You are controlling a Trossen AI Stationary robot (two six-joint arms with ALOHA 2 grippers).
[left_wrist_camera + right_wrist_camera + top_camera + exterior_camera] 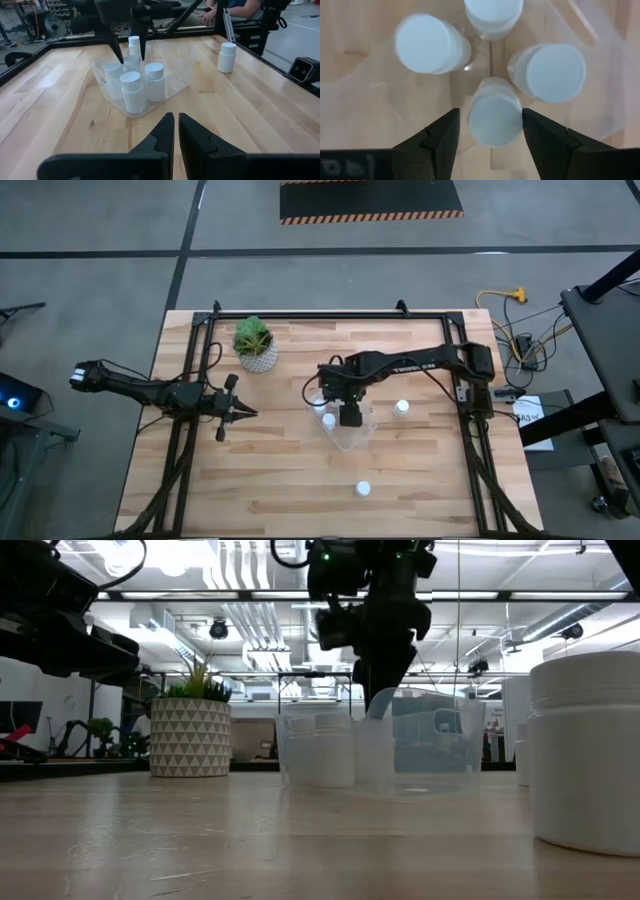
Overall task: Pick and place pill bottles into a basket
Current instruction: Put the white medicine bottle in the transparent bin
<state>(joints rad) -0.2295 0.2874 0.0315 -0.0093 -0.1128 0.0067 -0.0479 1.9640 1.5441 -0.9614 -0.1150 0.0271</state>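
The clear basket sits mid-table with several white pill bottles standing in it. My right gripper is open above the basket, pointing down. Its fingers stand on either side of one upright bottle in the basket, also seen in the left wrist view. One bottle stands on the table right of the basket. Another stands near the front edge. My left gripper is shut and empty, left of the basket, well above the table. My right gripper comes from above with one finger on each side of the bottle's cap. A narrow gap shows at one finger. I cannot tell whether the other finger touches the bottle. The bottle stands upright in the basket.
A white patterned pot with a green plant stands at the far left of the table. A black frame rail runs around the table. A person's hand shows beyond the right edge. Bare wood lies along the front left.
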